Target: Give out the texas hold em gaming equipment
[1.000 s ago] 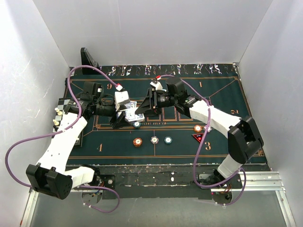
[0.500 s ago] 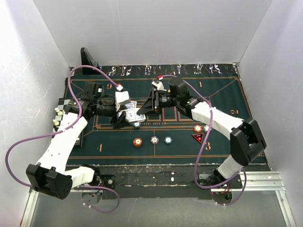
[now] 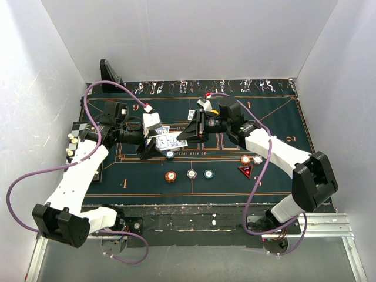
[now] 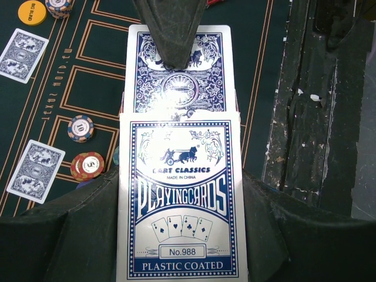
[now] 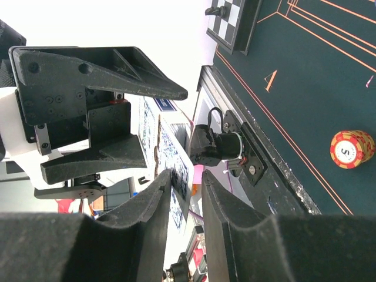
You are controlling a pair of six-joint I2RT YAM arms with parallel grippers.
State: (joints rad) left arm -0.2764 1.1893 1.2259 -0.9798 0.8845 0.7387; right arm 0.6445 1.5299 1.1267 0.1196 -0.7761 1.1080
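Note:
My left gripper (image 3: 151, 145) (image 4: 181, 176) is shut on a blue-and-white pack of playing cards (image 4: 179, 223), held above the green mat (image 3: 276, 117). One blue-backed card (image 4: 176, 76) (image 3: 178, 143) sticks halfway out of the pack. My right gripper (image 3: 191, 130) (image 5: 188, 179) is partly open around that card's far end. In the right wrist view the card (image 5: 178, 174) lies against one pad. More cards (image 3: 191, 114) (image 4: 36, 170) lie flat on the mat. Orange (image 3: 171, 176), white (image 3: 192, 174) and teal (image 3: 208, 173) chips sit in a row near the front, and a red triangular marker (image 3: 245, 171) lies to their right.
A chequered board (image 3: 79, 126) with small pieces lies at the mat's left edge. A black stand (image 3: 110, 71) is at the back left. Two chips (image 3: 251, 159) sit above the marker. A yellow disc (image 4: 32, 12) shows in the left wrist view. White walls close three sides.
My right gripper has narrowed its jaws on the card and moved right, drawing the card further out of the pack. The left arm has held still.

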